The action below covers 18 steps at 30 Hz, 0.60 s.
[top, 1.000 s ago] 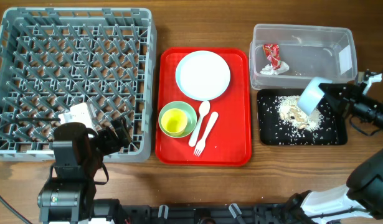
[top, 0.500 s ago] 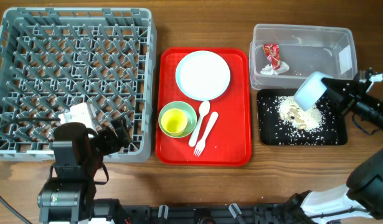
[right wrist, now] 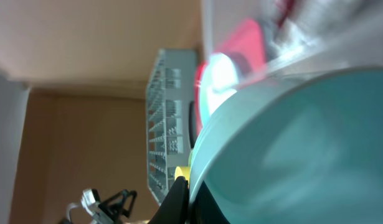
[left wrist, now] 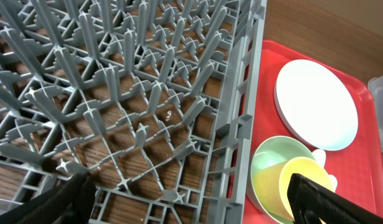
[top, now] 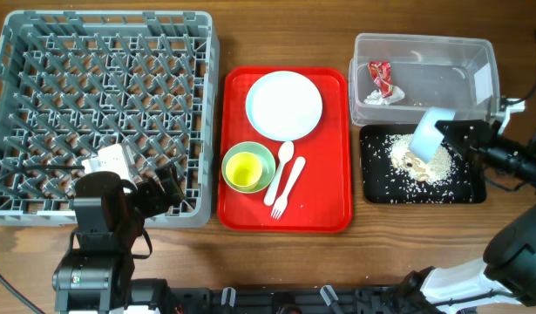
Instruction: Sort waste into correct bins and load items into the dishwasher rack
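My right gripper (top: pixel 449 133) is shut on the rim of the pale blue bowl (top: pixel 427 133) and holds it tipped over the black tray (top: pixel 466 188), above a pile of rice scraps (top: pixel 422 162). The bowl fills the right wrist view (right wrist: pixel 303 143), its rim pinched by my right gripper (right wrist: pixel 190 193). The red-and-white wrapper (top: pixel 379 78) lies in the clear tub (top: pixel 424 39). The plate (top: pixel 284 105), the mint bowl (top: pixel 259 157) with the yellow cup (top: pixel 241 171) inside it, the spoon (top: pixel 281 167) and the fork (top: pixel 288 187) rest on the red tray (top: pixel 324 209). My left gripper (top: pixel 166 192) is open over the front edge of the grey rack (top: pixel 102 96).
The left wrist view shows the rack's pegs (left wrist: pixel 116 93), the red tray (left wrist: pixel 266 112), the plate (left wrist: pixel 316 102), the mint bowl (left wrist: pixel 269 163) and the yellow cup (left wrist: pixel 297 186). Cables trail at the table's right edge (top: pixel 512 179).
The right gripper and the blue bowl have shifted slightly left over the rice pile. The left arm has not moved.
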Each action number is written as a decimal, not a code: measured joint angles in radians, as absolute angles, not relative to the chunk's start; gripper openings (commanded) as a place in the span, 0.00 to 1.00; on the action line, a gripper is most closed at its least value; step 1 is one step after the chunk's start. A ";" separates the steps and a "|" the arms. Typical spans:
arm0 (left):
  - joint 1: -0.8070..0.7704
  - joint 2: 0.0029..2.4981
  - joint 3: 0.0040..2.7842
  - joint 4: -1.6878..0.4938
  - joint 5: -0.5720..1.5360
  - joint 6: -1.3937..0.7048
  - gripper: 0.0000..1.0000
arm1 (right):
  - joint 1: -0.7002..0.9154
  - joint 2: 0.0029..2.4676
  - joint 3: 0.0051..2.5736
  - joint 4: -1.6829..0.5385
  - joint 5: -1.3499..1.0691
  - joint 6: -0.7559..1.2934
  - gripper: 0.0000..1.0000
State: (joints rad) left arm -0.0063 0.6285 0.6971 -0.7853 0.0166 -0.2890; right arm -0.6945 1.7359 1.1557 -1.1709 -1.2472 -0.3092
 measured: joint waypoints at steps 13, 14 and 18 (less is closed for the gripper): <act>-0.006 0.628 0.697 -0.781 0.017 -0.289 1.00 | -0.196 1.541 1.334 -1.207 -0.757 -0.260 0.04; -0.006 0.628 0.697 -0.778 0.017 -0.289 1.00 | -0.117 1.516 1.348 -1.157 -0.692 -0.224 0.05; -0.006 0.628 0.697 -0.779 0.017 -0.289 1.00 | 0.319 1.514 1.357 -0.802 -0.390 -0.096 0.04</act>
State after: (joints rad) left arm -0.0063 0.6285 0.6971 -0.7792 0.0166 -0.2890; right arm 0.3195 1.5139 1.3567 -0.8021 -0.3897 -0.0956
